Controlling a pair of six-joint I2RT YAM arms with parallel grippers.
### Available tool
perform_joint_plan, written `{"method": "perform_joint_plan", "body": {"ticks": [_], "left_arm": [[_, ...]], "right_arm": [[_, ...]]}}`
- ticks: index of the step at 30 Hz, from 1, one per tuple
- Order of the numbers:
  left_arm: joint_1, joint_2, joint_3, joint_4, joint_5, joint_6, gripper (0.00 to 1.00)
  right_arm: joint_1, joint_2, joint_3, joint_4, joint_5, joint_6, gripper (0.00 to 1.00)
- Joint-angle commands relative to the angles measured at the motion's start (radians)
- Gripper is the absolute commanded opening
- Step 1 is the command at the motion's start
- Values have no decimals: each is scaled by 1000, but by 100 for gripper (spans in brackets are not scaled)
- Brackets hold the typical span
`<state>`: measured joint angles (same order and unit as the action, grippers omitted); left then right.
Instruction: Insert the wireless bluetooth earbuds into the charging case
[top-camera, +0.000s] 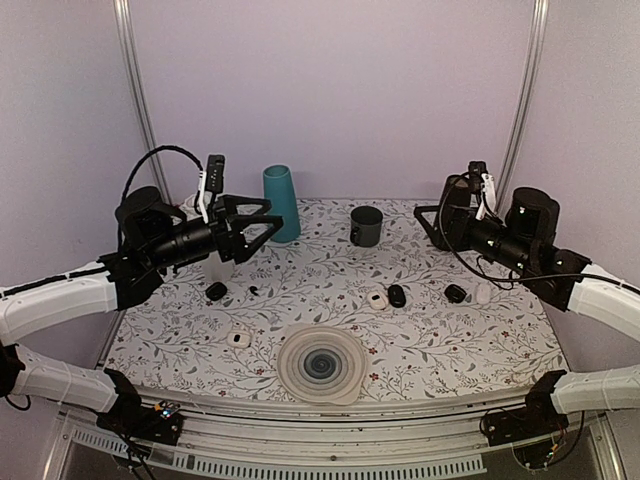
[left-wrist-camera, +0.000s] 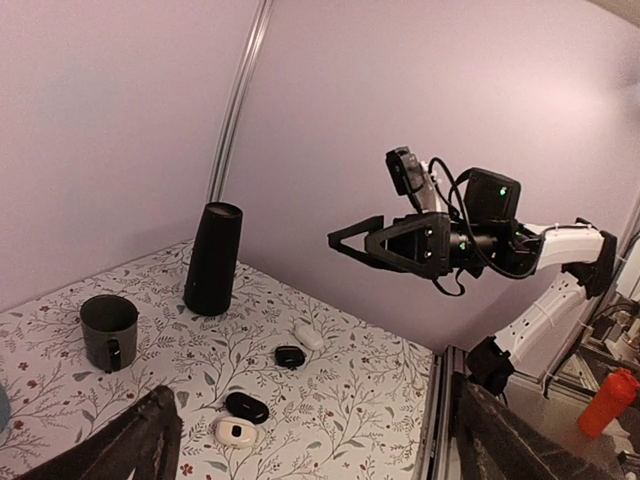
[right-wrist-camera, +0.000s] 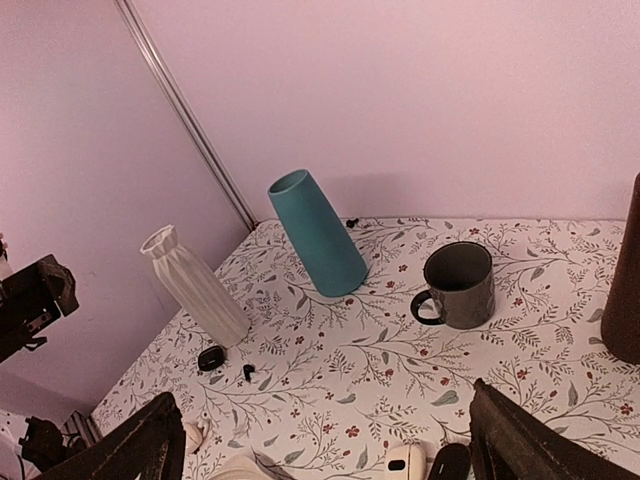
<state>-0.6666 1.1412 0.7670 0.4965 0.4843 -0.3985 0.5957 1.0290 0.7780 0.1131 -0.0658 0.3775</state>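
The left hand (top-camera: 272, 212) and right hand (top-camera: 425, 226) hover above the counter (top-camera: 450, 340), both spread wide and empty (a tiny black earbud (top-camera: 252, 290) lies near a black case (top-camera: 215, 291)).

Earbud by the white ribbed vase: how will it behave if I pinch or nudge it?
The earbud is tiny and rounded, so it will probably be light and may squirt out of a pinch. Nudged, it could skid or roll on the flat patterned table, perhaps into the black case beside it.

Dark vase (right-wrist-camera: 627, 270) cut by the right edge — earbud (right-wrist-camera: 248, 372) a mere speck.
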Motion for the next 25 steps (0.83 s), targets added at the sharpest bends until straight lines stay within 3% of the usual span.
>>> {"method": "perform_joint_plan", "body": {"ticks": [1, 9, 25], "left_arm": [[13, 6, -26, 16, -51, -2, 96], [15, -1, -29, -31, -139, 5, 96], [14, 10, -31, -36, -159, 3, 96]], "right_arm": [[6, -42, -20, 28, 32, -13, 99], [6, -52, -35, 32, 74, 8, 99], [6, -59, -43, 34, 101, 0, 99]]}}
